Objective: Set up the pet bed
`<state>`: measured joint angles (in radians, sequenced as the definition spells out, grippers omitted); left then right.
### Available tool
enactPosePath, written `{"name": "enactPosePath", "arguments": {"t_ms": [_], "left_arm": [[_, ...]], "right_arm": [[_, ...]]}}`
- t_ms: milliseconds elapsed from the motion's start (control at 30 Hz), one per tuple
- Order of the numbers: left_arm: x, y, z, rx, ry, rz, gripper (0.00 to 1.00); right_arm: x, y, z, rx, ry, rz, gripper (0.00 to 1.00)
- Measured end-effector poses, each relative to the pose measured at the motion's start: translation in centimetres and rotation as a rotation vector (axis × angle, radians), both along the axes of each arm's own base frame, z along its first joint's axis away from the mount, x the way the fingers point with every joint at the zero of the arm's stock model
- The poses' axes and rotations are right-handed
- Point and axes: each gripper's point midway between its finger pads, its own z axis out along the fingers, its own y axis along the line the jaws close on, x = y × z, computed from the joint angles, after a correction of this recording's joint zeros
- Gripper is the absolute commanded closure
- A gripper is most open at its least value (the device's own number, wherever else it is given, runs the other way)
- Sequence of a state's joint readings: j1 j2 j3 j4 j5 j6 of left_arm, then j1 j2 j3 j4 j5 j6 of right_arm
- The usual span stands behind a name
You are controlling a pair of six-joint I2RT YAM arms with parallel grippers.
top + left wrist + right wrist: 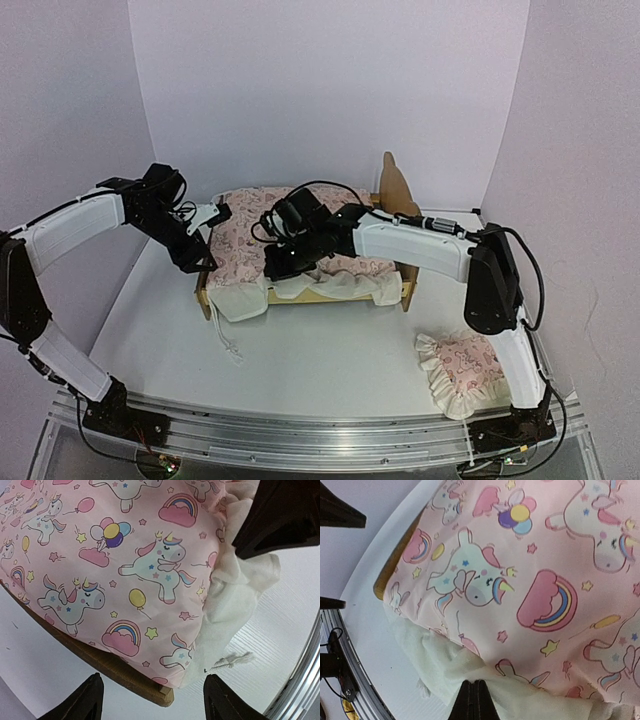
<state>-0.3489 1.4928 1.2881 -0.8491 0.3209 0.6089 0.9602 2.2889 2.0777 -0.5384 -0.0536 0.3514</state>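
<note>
The pet bed (405,290) stands mid-table, its plywood headboard (395,190) at the right end. A pink unicorn-print mattress cushion (250,235) lies on it, and its cream ruffle (330,285) hangs over the front rail. My right gripper (474,682) is shut, pinching the cream ruffle (440,660) at the cushion's front edge; from above it sits over the cushion (275,262). My left gripper (152,680) is open at the bed's left end, its fingers above the wooden corner (115,667), holding nothing.
A small pink ruffled pillow (462,370) lies on the table at the front right, beside the right arm's base. A white cord (228,345) trails from the cushion's front left corner onto the table. White walls close in on three sides.
</note>
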Motion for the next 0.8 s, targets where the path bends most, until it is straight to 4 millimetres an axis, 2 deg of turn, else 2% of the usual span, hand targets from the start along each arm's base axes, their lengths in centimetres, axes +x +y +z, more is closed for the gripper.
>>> {"name": "enactPosePath", "arguments": {"t_ms": [100,233,400,500,700,800], "left_arm": [[-0.5,0.6,0.3,0.032,-0.015,-0.016,0.33],[-1.2,0.9,0.9,0.059,-0.048,-0.073,0.35],[-3.2,1.0,0.7,0.067,-0.049,-0.165,0.45],[-4.4,0.8,-0.9,0.056,-0.004,-0.183,0.48],[-7.9,-0.3,-6.8,0.058,0.112,-0.220,0.42],[-8.5,-1.2,-7.8,0.034,0.141,-0.179,0.45]], "right_arm": [[1.2,0.2,1.4,0.040,-0.043,-0.019,1.00],[3.6,-0.6,2.3,0.062,-0.088,-0.071,1.00],[6.4,-2.2,2.8,0.067,-0.126,-0.136,1.00],[7.8,-2.9,3.1,0.071,-0.151,-0.171,1.00],[8.3,-3.1,2.6,0.071,-0.163,-0.186,1.00],[8.1,-3.1,2.0,0.070,-0.161,-0.183,1.00]]}}
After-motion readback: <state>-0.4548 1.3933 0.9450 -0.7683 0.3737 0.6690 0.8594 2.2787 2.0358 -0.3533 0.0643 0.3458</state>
